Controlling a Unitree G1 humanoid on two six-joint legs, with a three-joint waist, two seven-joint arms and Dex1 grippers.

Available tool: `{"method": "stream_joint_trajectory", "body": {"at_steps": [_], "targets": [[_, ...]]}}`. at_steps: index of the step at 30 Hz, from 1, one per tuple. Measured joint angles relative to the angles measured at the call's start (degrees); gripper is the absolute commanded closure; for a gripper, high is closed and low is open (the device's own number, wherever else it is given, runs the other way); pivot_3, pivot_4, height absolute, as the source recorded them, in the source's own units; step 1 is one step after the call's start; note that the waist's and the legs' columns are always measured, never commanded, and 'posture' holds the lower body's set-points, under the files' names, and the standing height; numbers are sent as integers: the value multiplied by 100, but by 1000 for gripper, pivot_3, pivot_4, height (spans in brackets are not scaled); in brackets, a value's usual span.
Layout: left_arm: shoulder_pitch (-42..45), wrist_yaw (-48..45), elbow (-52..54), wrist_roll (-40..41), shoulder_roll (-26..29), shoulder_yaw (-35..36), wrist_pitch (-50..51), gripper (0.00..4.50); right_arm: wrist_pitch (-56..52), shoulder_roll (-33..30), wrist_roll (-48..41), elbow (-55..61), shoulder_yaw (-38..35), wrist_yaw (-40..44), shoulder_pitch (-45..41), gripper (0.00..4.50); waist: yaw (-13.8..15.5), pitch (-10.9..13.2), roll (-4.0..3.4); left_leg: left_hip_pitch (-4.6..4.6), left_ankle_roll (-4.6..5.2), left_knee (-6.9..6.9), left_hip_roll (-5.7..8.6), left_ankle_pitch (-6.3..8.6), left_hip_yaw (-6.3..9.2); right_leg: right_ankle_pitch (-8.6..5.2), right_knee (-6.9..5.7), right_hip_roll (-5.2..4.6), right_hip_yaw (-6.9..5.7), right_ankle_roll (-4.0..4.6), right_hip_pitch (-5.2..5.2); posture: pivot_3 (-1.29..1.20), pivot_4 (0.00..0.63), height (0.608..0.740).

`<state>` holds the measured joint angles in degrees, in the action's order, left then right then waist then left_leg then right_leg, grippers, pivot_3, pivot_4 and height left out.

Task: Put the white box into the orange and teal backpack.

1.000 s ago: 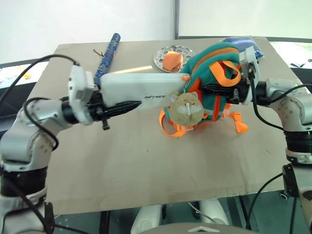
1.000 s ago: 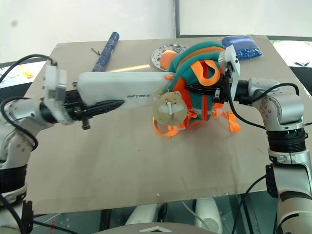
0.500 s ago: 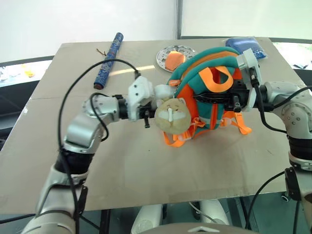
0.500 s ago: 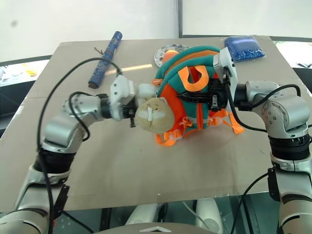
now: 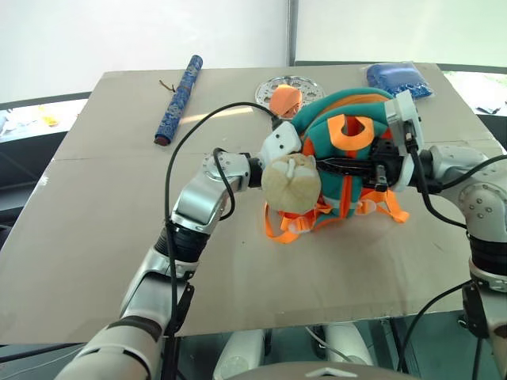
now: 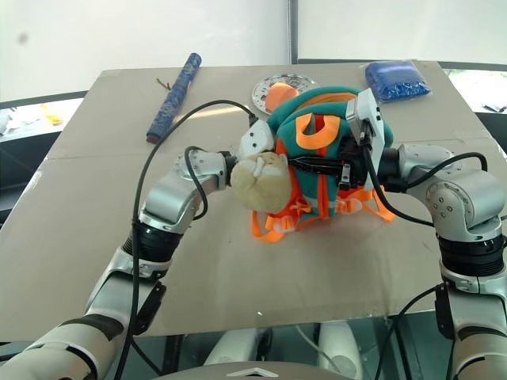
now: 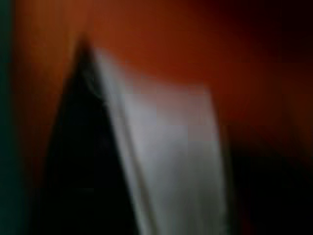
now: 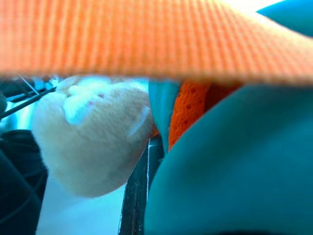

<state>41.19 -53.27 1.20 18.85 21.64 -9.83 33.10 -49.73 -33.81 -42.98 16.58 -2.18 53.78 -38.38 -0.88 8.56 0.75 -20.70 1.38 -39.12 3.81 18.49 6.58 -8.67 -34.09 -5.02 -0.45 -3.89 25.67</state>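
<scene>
Inside orange and teal backpack (image 5: 348, 166), white box (image 7: 166, 161)

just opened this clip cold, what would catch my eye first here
The orange and teal backpack stands out at mid-table, with a beige plush charm hanging at its front. Both arms meet at it: the left gripper is pushed inside with the white box, and the right gripper is shut on the backpack's edge. Behind lie a blue patterned roll, a silver plate and a blue bag.

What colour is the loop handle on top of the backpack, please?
Orange; the loop handle on the backpack shows best in the left eye view.
</scene>
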Motion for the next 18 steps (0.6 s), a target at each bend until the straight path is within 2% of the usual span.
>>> {"method": "stream_joint_trajectory", "body": {"at_steps": [1, 3, 6, 9, 13, 16, 18], "targets": [[-82, -78, 68, 289, 137, 228, 261, 114, 52, 5, 42, -29, 18, -36, 7, 4500, -35, 0, 0, 1, 0, 0, -2, 0, -1, 0, -1, 4, 6, 0, 3, 0, 150, 733], [-316, -377, 236, 1422, 698, 1222, 1251, 114, 289, 50, 320, -316, 110, -222, -55, 4500, -168, 0, -1, 6, 0, 5, -3, 0, 4, -1, -7, 10, 13, 0, 12, 0, 150, 733], [-406, -503, 246, 2396, 1300, 2185, 2197, 114, 517, 56, 617, -637, 126, -413, -114, 4500, -153, 0, 0, 7, 0, 4, 1, 0, 10, -1, -5, 8, 10, 0, 7, 0, 150, 733], [-468, -483, 224, 3436, 1602, 2942, 3201, 114, 651, 148, 848, -835, 201, -497, -233, 4500, -90, -3, 5, 3, 0, -2, 7, 0, 31, -1, 2, 3, 0, 0, -4, 0, 150, 733], [-770, -344, 497, 3781, 1741, 3157, 3516, 114, 764, 228, 980, -962, 251, -536, -277, 4500, -61, -3, 5, 4, 0, -1, 8, 0, 33, 0, 3, 2, -1, 0, -5, 0, 150, 733], [-832, 254, 1006, 3930, 1233, 2949, 3516, 114, 794, 297, 1072, -1061, 299, -530, -364, 4500, -5, -3, 6, 4, -1, -3, 7, 0, 32, 1, 2, 1, 0, 2, -5, 0, 150, 733], [-845, 512, 1390, 3904, 1085, 2589, 3419, 114, 795, 331, 1096, -1062, 352, -518, -406, 4500, -8, -3, 6, 5, -2, -2, 5, 0, 29, 1, 2, 1, 1, 2, -4, 0, 150, 733]]}}
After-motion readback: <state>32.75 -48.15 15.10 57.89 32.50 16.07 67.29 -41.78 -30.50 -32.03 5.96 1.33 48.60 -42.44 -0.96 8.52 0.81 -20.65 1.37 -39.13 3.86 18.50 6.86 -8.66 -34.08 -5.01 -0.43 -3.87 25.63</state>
